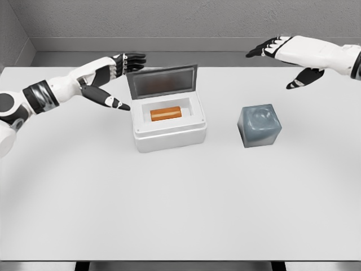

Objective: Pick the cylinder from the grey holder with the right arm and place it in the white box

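An orange cylinder (pixel 165 113) lies on its side inside the white box (pixel 169 135), whose lid (pixel 162 81) stands up at the back. To the right of the box sits the grey holder (pixel 260 125), a cube with a shallow hollow on top and nothing in it. My right hand (pixel 282 59) hovers open above and behind the holder, at the upper right, fingers spread and holding nothing. My left hand (pixel 118 76) is open just left of the box's lid, its fingers stretched toward the lid's edge.
The white table (pixel 180 209) reaches from the grey back wall to the front edge at the bottom of the view. Box and holder stand about a hand's width apart.
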Motion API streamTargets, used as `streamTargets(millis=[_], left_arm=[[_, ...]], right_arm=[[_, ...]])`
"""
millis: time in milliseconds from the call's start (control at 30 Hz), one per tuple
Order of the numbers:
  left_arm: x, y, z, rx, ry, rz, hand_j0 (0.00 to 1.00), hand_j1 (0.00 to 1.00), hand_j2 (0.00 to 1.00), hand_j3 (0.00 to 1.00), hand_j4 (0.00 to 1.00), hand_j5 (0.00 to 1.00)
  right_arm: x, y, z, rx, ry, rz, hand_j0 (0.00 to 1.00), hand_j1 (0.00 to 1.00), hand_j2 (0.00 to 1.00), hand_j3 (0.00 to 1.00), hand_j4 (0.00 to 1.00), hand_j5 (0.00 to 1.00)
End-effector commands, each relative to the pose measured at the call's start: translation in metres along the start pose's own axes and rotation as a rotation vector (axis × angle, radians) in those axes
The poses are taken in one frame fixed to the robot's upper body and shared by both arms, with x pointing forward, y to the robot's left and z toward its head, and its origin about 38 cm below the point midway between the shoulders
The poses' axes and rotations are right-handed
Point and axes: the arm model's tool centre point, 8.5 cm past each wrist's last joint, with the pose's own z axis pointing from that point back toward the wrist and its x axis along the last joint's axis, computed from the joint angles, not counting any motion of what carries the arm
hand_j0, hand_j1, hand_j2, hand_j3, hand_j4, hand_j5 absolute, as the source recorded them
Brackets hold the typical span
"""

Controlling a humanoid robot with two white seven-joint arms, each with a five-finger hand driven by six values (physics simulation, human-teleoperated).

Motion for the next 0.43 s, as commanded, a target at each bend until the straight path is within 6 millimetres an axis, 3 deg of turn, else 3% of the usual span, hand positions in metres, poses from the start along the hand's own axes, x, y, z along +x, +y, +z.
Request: streamTargets(millis=[0,100,133,167,233,300,400], left_arm=[[0.01,-0.003,0.001,-0.018,-0.023,-0.011,1.0,1.0,1.0,1.0,1.0,1.0],[0.021,-0.005,0.012,-0.039,-0.026,-0.033,1.0,1.0,1.0,1.0,1.0,1.0],[0.021,-0.005,0.013,-0.04,-0.026,-0.032,1.0,1.0,1.0,1.0,1.0,1.0],[0.021,-0.004,0.014,-0.038,-0.023,-0.032,1.0,1.0,1.0,1.0,1.0,1.0],[0.008,0.005,0.024,-0.004,0.019,-0.037,1.0,1.0,1.0,1.0,1.0,1.0],[-0.014,0.021,0.048,0.035,0.128,-0.104,1.0,1.0,1.0,1.0,1.0,1.0],[-0.022,0.027,0.058,0.06,0.127,-0.119,1.0,1.0,1.0,1.0,1.0,1.0]], right_arm=[[0.001,-0.001,-0.001,-0.005,-0.002,-0.005,1.0,1.0,1.0,1.0,1.0,1.0],[-0.001,-0.015,0.003,-0.022,0.004,0.019,1.0,1.0,1.0,1.0,1.0,1.0],[-0.002,0.001,0.004,0.0,0.007,-0.005,1.0,1.0,1.0,1.0,1.0,1.0],[-0.002,0.003,0.005,0.006,0.01,-0.006,1.0,1.0,1.0,1.0,1.0,1.0],[0.0,0.005,0.001,0.009,0.0,-0.01,1.0,1.0,1.0,1.0,1.0,1.0],[0.002,0.008,-0.002,0.015,-0.007,-0.012,1.0,1.0,1.0,1.0,1.0,1.0],[0.003,0.011,-0.003,0.026,-0.01,-0.012,1.0,1.0,1.0,1.0,1.0,1.0]])
